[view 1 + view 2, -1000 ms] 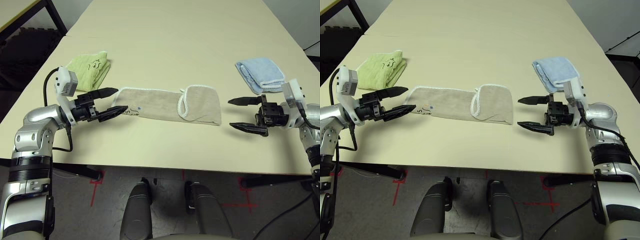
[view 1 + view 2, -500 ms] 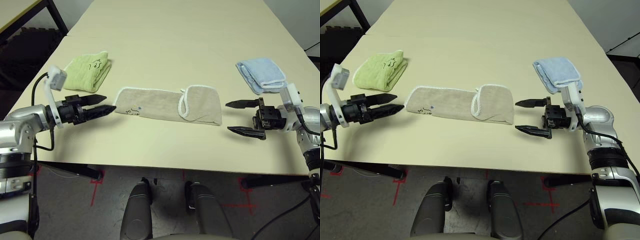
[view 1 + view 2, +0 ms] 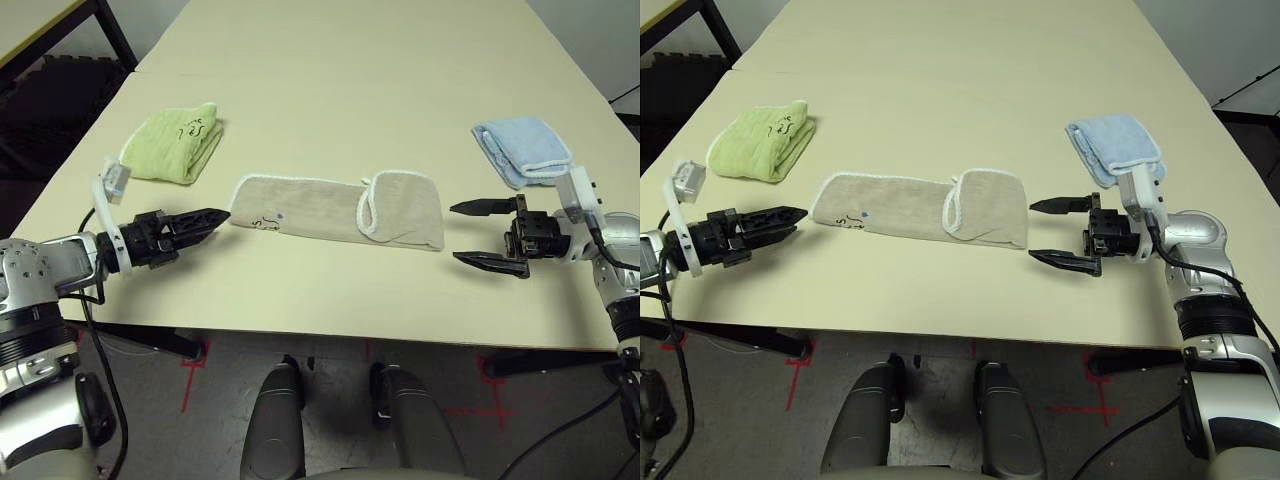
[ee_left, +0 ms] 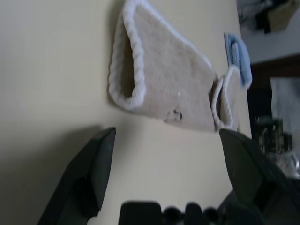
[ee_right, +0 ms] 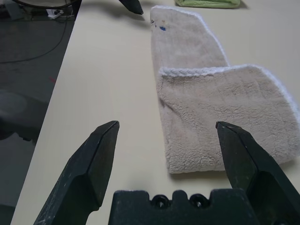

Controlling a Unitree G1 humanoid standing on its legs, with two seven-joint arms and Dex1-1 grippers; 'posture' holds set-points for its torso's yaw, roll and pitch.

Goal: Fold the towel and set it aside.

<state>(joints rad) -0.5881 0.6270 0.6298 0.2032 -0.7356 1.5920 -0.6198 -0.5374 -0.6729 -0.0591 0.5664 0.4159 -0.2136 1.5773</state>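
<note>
I have the broad cream-coloured table [image 3: 400, 80] in front of me, and on it the long beige terry towel with white corded edging [image 3: 335, 209] lies between my grippers, just ahead of each one's tips. It looks folded lengthwise with its right end turned back; further folding and setting aside are left, I judge. My left gripper [image 3: 205, 222] and right gripper [image 3: 478, 235] are spread wide, holding nothing. Its small dark embroidered mark [image 3: 262, 223] is unreadable.

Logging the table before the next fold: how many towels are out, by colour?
Beige towel: 1
Lime-green towel: 1
Light blue towel: 1
Total: 3 towels
</note>
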